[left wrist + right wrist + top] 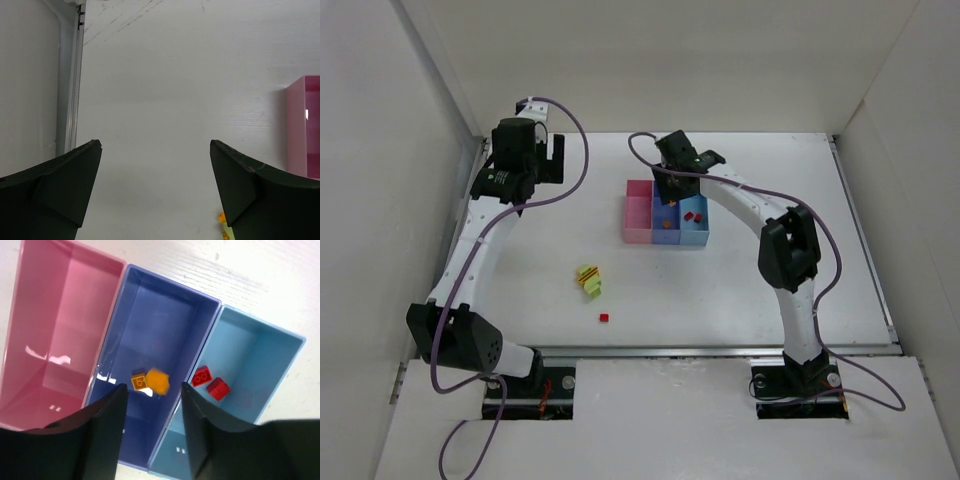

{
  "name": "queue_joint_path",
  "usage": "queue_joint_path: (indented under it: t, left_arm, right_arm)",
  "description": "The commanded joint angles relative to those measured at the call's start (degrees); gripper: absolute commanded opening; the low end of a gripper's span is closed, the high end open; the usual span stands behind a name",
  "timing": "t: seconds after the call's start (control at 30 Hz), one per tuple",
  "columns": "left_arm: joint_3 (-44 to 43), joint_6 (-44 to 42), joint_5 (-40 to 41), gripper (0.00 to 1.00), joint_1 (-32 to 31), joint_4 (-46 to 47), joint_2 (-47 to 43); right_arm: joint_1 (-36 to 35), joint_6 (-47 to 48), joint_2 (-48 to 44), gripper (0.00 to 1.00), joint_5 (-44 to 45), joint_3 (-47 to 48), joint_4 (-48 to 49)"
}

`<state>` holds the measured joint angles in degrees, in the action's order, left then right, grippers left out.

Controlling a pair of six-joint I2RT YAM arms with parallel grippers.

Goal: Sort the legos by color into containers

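Right pincer hangs over the blue-violet bin, jaws apart, so the orange brick can fall in beside the other orange one.

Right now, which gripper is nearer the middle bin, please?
Right. The right gripper hovers over the middle bin; the left gripper is off to its left, beyond the pink bin.

Three bins: a pink bin, a blue-violet bin, a light blue bin. Two orange bricks under the jaws of the right gripper, two red bricks just beside. One lone red brick and one yellow-green clump well away.
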<state>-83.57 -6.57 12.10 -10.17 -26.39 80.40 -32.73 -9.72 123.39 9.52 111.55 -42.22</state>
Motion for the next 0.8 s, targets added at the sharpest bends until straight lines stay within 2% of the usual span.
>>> queue_joint_path:
  t: [0.0,0.03,0.1,0.2,0.37,0.4,0.5,0.53,0.57,0.6,0.63,0.67,0.7,0.77]
  left_arm:
    - [-2.04,0.68,-1.38,0.89,-0.02,1.52,-1.12]
    - [-2.04,0.68,-1.38,0.89,-0.02,1.52,-1.12]
    - [-1.43,0.68,-2.77,0.89,-0.02,1.0,-1.12]
    - [-0.89,-0.46,-5.23,0.89,-0.02,0.99,-1.65]
    - [3.05,-10.72,-14.63,0.87,-0.02,-2.17,-1.65]
    - [4.02,-17.53,-17.78,0.87,-0.02,-3.48,-2.52]
    - [8.06,-30.48,-22.54,0.86,-0.02,-8.39,-4.81]
    - [9.9,-40.35,-24.12,0.86,-0.02,-9.02,-5.86]
    - [12.09,-46.37,-24.75,0.86,-0.02,-9.72,-8.22]
    - [16.64,-52.61,-25.28,0.94,-0.02,-11.04,-9.46]
    - [18.95,-58.5,-25.28,0.97,-0.02,-11.05,-10.69]
    - [20.97,-66.82,-25.98,0.98,-0.02,-9.83,-11.92]
    - [23.95,-70.39,-26.77,1.0,-0.02,-8.77,-13.5]
    - [24.6,-77.59,-30.19,1.0,-0.02,-9.28,-13.52]
  right_arm:
    - [-0.4,0.75,-2.9,0.55,-1.34,-0.1,1.52]
    - [-0.4,0.75,-2.37,0.69,-1.34,-0.1,1.0]
    - [-0.4,0.75,-3.06,0.78,-1.87,-0.1,1.0]
    - [-0.93,0.75,-4.48,0.8,-1.87,0.51,1.0]
    - [-0.93,1.98,-10.0,0.8,-2.93,1.22,1.0]
    - [-0.93,2.5,-11.15,0.8,-3.54,0.61,1.0]
    - [-0.93,2.51,-16.4,0.82,-6.87,-2.46,1.61]
    - [-0.32,3.38,-17.82,0.82,-10.36,-3.87,3.18]
    - [0.29,4.0,-19.14,0.83,-12.75,-7.19,3.98]
    - [0.3,5.39,-21.68,0.85,-15.12,-8.96,4.94]
    - [0.3,6.02,-22.75,0.91,-17.32,-10.63,6.6]
    - [0.3,6.55,-23.63,0.95,-19.95,-12.21,7.14]
    - [0.3,6.55,-24.33,0.98,-20.93,-14.93,7.76]
    - [0.3,7.17,-25.48,1.0,-23.56,-16.97,8.55]
